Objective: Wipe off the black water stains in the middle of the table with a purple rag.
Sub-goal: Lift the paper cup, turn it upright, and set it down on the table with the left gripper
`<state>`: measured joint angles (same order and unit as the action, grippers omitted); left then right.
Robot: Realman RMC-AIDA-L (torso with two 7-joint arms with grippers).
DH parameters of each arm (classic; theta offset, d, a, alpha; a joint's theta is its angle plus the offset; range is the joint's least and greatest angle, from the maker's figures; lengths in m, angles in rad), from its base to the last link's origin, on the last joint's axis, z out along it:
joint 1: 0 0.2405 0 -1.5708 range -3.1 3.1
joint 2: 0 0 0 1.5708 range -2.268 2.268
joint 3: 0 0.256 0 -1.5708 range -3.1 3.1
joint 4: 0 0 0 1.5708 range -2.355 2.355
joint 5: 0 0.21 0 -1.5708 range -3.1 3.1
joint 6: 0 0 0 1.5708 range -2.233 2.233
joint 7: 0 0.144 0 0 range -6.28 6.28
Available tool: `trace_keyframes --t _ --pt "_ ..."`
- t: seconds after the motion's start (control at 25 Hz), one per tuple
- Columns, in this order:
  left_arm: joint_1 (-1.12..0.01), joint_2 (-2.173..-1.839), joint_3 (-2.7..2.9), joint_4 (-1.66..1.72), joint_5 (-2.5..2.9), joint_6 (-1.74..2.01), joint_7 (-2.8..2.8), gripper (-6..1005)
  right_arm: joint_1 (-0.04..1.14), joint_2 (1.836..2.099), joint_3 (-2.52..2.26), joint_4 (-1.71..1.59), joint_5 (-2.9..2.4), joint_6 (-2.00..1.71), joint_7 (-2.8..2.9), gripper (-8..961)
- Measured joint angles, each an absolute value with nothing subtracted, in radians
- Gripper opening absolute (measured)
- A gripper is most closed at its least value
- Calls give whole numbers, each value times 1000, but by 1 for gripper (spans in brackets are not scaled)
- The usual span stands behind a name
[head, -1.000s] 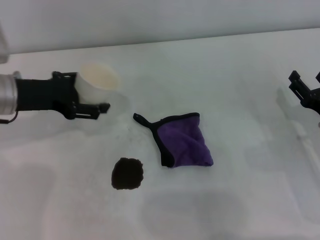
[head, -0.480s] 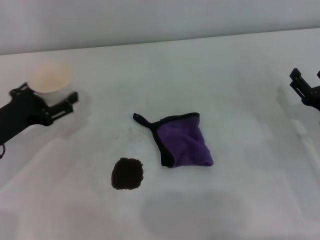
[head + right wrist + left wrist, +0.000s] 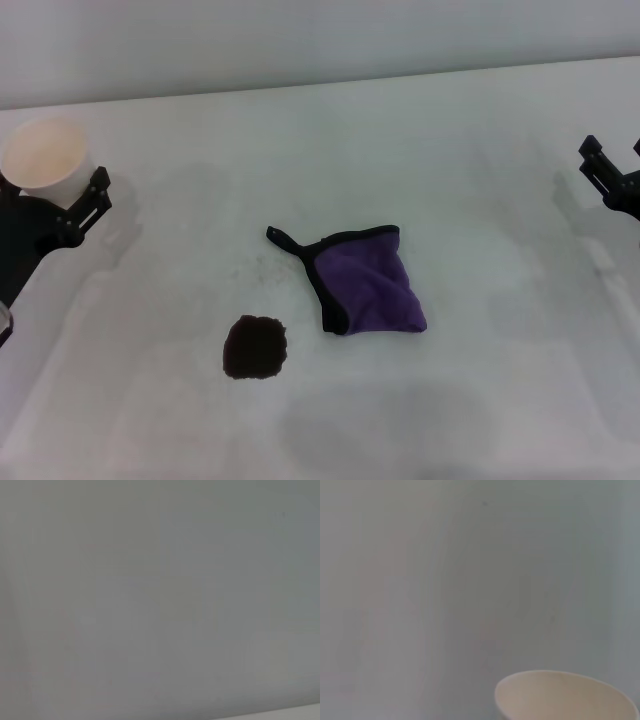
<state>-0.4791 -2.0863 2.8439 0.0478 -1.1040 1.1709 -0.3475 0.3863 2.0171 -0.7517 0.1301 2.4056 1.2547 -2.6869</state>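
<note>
My table (image 3: 480,150) is plain matte white with faint grey smudging. At centre lies my purple rag (image 3: 372,285), edged in black stitching, a short black loop at its ten o'clock corner. At seven o'clock from it: one dark brown-black stain (image 3: 255,347), ragged-edged. My left gripper (image 3: 62,205) is black, holding a cream-white paper cup (image 3: 45,157). My right gripper (image 3: 612,180) is black.
</note>
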Motion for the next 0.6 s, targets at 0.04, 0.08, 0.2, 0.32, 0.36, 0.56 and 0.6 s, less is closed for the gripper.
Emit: trace_keyframes --t 0.04,0.08,0.2,0.32,0.36,0.56,0.6 --pt "-477 -2087 2844 68 -1124 1161 -308 873 385 2017 -752 130 2404 1255 -2687 823" --pt "-475 -2087 2844 84 -1137 1149 -270 873 384 2017 -752 129 2404 1255 -2687 823" --pt "-481 -2087 2844 115 -1143 1098 -200 873 381 2017 -752 129 2404 1258 -2687 822" --pt "-489 -2089 2844 132 -1145 1051 -188 873 379 2017 -752 129 2404 1260 -2686 822" --pt "-493 -2089 2844 135 -1146 1037 -188 873 378 2017 -752 129 2404 1261 -2686 822" --pt "-498 -2090 2843 160 -1158 985 -188 872 378 2017 -752 129 2404 1262 -2686 822" --pt "-499 -2090 2843 164 -1161 978 -188 872 378 2017 -752 129 2404 1262 -2686 822"
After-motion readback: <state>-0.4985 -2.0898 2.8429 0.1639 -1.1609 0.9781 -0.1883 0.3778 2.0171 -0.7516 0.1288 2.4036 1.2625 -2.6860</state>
